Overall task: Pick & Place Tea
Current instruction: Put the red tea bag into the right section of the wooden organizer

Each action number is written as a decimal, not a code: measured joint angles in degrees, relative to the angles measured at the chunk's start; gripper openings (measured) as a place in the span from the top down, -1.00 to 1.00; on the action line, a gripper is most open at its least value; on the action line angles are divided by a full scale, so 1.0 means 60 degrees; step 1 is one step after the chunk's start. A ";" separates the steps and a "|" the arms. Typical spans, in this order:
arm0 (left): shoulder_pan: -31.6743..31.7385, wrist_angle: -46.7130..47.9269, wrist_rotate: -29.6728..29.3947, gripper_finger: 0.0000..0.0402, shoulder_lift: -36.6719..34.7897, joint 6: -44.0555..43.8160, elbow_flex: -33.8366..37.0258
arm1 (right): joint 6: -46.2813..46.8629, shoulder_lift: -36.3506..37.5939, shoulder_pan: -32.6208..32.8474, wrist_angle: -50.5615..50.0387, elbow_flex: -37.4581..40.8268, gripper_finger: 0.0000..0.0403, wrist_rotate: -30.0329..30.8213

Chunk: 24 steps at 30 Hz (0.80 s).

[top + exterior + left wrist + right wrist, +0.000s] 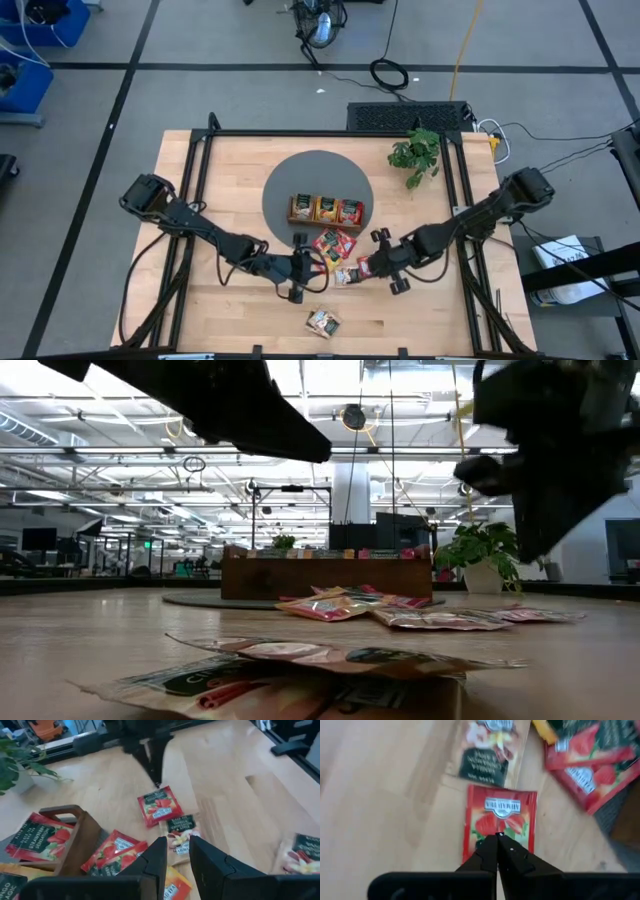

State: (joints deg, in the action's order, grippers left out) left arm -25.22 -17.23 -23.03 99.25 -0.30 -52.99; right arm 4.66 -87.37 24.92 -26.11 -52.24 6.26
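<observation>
Tea: loose sachets lie on the bare wood in the lower centre of the high view, just below the wooden tray (327,209); a red strawberry sachet (501,822) lies flat, with a dark vanilla sachet (180,831) just beside it.
Stray sachets: two more lie apart, one on the other, near the lower edge of the table.
Tray: three compartments already hold sachets.
Right gripper (497,851): fingers pressed together, tips over the red sachet's near edge; contact is hard to judge, and it seems to hold nothing.
Left gripper (176,851): fingers slightly parted over the pile, nothing between them.
Doing it well: part the right fingers first, straddle one sachet edge only, pinch low and lift without dragging its neighbour.
</observation>
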 joint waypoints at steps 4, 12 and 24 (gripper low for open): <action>0.0141 -0.0589 0.0017 0.56 0.0348 -0.0001 0.0000 | 0.0749 0.0184 0.0300 -0.0196 -0.0290 1.00 0.0202; 0.0496 -0.1250 0.0909 0.56 0.1831 0.0352 -0.1242 | 0.2774 0.0328 0.0390 -0.0484 -0.0184 1.00 0.0271; 0.0824 0.1254 0.1189 0.56 0.3655 0.0270 -0.3918 | 0.3790 0.0365 -0.0092 0.0444 0.1049 0.94 0.0250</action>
State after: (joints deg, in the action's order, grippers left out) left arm -20.28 -9.70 -15.89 121.18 1.32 -76.50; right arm 27.40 -85.18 24.37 -23.45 -45.94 7.75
